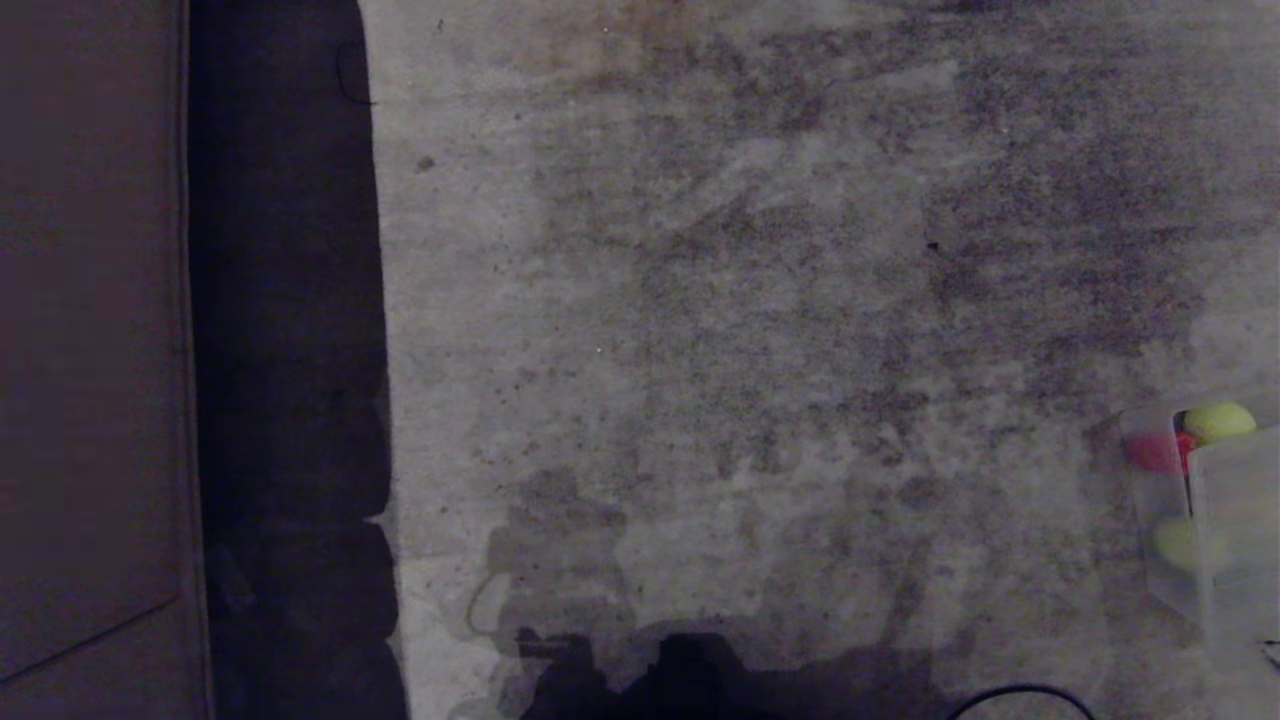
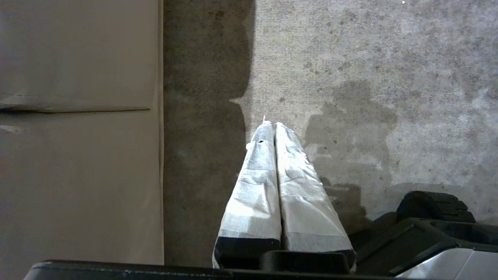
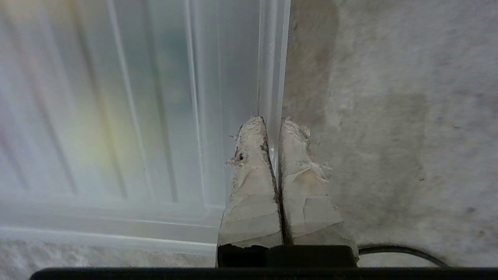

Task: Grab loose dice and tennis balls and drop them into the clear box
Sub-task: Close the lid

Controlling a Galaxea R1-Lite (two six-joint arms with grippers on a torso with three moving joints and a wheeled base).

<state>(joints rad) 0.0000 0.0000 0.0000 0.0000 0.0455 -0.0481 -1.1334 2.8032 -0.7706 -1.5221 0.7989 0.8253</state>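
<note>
On the floor, far right of head view: task items gathered there.
Floor (image 1: 760, 330): stained grey concrete; brown cardboard sheet (image 1: 90, 340) lies along its left side.
Ribbed panel (image 3: 128, 112): translucent, flat, its edge pinched by the right hand.
Clear box (image 1: 1150, 520): at right edge of head view, partly covered by the panel.
Tennis balls: one (image 1: 1218, 421) at the box's far end, one (image 1: 1180, 543) nearer, seen through plastic.
Red die (image 1: 1155, 452): inside box, beside far ball.
Right hand (image 3: 272, 122): fingers clamped tight on the panel edge.
Left hand (image 2: 272, 125): fingers pressed together, holding nothing, parked above floor.
</note>
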